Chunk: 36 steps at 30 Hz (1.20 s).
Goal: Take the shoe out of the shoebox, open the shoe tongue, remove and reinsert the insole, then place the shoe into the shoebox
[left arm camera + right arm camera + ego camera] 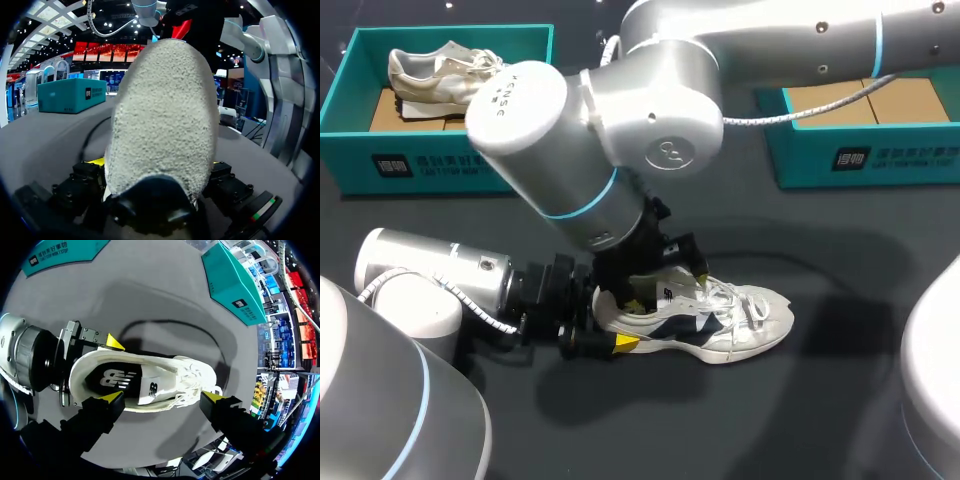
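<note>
A white and navy shoe (pixel 735 320) lies on its sole on the dark table, toe pointing right. Its laces are loose, and a black insole (pixel 112 379) shows inside the opening. My left gripper (pixel 616 325) is at the heel, a finger against each side, shut on it. The rough white heel (pixel 165 115) fills the left wrist view between those fingers. One yellow fingertip (pixel 114 341) of that gripper shows beside the heel in the right wrist view. My right gripper (pixel 658 278) hangs open just above the shoe's opening (pixel 161 396), holding nothing.
A teal shoebox (pixel 440 165) stands at the back left with another pale shoe (pixel 440 75) in it. A second teal shoebox (pixel 860 155) stands at the back right, its brown bottom showing. My right arm crosses over the table's middle.
</note>
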Available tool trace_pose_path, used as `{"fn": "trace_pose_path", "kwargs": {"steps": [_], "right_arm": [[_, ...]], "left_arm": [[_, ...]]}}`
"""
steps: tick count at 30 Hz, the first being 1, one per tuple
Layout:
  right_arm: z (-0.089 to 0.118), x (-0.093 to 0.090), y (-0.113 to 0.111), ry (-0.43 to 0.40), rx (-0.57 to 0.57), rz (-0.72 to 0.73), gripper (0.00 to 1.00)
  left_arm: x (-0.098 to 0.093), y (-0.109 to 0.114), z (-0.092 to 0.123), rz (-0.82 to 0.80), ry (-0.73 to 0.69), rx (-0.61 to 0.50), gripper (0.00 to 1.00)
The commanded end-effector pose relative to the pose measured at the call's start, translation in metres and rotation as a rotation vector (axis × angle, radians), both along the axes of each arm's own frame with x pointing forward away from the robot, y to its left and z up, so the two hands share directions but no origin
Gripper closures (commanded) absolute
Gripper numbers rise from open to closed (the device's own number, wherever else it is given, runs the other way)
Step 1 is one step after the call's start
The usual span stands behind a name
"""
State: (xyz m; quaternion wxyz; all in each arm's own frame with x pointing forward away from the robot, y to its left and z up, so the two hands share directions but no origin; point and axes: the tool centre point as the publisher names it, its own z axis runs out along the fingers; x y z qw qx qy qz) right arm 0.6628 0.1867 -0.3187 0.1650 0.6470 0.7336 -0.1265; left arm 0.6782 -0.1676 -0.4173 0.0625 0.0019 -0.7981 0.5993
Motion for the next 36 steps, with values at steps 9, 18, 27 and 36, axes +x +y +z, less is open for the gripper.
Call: {"fn": "trace_pose_path", "kwargs": {"steps": [9, 18, 27, 36], "right_arm": [[-0.014, -0.004, -0.002, -0.185, -0.129, -0.294, 0.0], [-0.021, 0.003, -0.008, -0.214, -0.136, -0.312, 0.0], [-0.029, 0.005, -0.022, -0.218, -0.128, -0.348, 0.0], [-0.028, 0.006, -0.028, -0.223, -0.118, -0.375, 0.47]], "left_arm": [[0.0, -0.003, -0.001, 0.001, 0.0, 0.001, 1.0], [0.0, -0.003, -0.001, 0.001, 0.0, 0.001, 1.0], [0.0, -0.003, -0.001, 0.001, 0.0, 0.001, 1.0], [0.0, -0.003, -0.001, 0.001, 0.0, 0.001, 1.0]]}}
